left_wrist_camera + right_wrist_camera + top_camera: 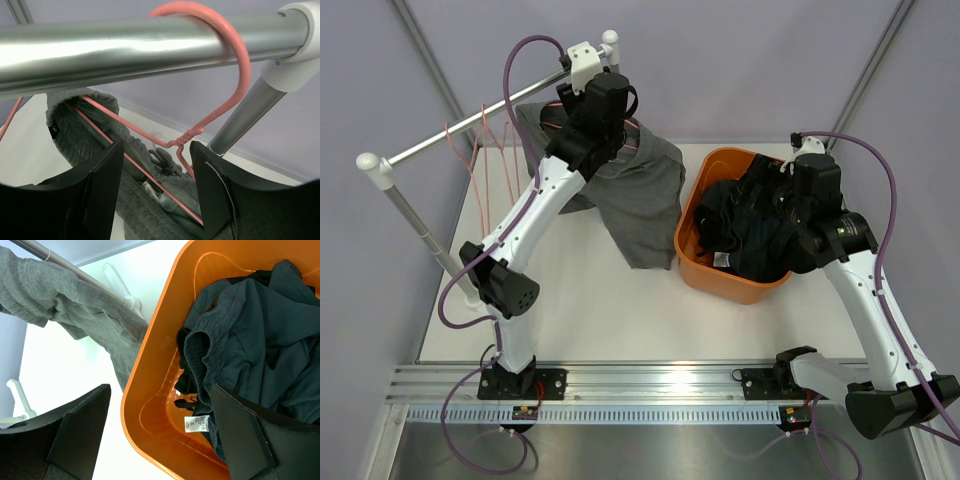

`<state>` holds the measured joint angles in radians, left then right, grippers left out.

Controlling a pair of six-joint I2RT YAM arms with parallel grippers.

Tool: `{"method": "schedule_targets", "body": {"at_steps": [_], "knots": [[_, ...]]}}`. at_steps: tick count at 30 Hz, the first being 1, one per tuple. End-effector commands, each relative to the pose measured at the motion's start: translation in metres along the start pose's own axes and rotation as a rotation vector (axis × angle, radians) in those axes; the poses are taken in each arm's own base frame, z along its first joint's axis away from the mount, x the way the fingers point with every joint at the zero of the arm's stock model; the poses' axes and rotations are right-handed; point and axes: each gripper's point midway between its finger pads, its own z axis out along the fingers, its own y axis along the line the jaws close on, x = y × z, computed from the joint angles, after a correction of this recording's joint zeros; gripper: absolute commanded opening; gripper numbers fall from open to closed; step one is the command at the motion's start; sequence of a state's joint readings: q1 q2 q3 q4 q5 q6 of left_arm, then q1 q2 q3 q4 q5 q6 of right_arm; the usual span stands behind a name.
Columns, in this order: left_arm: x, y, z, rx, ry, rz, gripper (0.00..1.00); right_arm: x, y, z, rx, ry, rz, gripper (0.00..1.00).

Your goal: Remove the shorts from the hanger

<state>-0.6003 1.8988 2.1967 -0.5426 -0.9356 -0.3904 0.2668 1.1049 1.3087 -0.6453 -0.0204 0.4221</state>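
Well to the left of the rectangular orange plastic basket [686, 252], bare pink wire hangers [485, 150] dangle from the silver metal rail [470, 125]. The mid-grey cloth shorts [640, 200] are the last pair on that rail, draped on a pink wire hanger [240, 65], with their lower edge reaching the white table [580, 300] just beside the basket's left wall. The step in hand looks like the third and final removal. The left hand [156, 150] is up under the rail with its fingers well apart, astride the hanger's twisted neck. It grips nothing, and I cannot tell whether either finger touches the wire. The next move probably calls for a grip on the grey cloth rather than the wire, then a pull along the hanger's bar so that the hook stays on the rail. Inside the basket the dark navy shorts [260, 340] lie heaped over the black shorts [182, 382]. The right hand [160, 390] hovers over the basket's rim, spread wide and empty.
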Motion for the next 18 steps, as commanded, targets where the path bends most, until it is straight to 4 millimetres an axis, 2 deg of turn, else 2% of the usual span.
{"method": "schedule_targets", "body": {"at_steps": [1,7,12,18], "knots": [[-0.044,0.002,-0.009,0.001,-0.086,-0.102,0.60,-0.013,0.012,-0.008,-0.046,-0.034,-0.013,0.90],[-0.038,-0.002,0.004,-0.017,-0.088,-0.079,0.60,-0.015,0.016,-0.005,-0.059,-0.028,-0.011,0.90],[-0.022,0.001,0.016,-0.030,-0.057,-0.056,0.60,-0.014,0.016,-0.002,-0.062,-0.021,-0.011,0.90],[-0.013,0.002,0.019,-0.032,-0.043,-0.055,0.60,-0.015,0.018,-0.001,-0.067,-0.020,-0.011,0.90]]}}
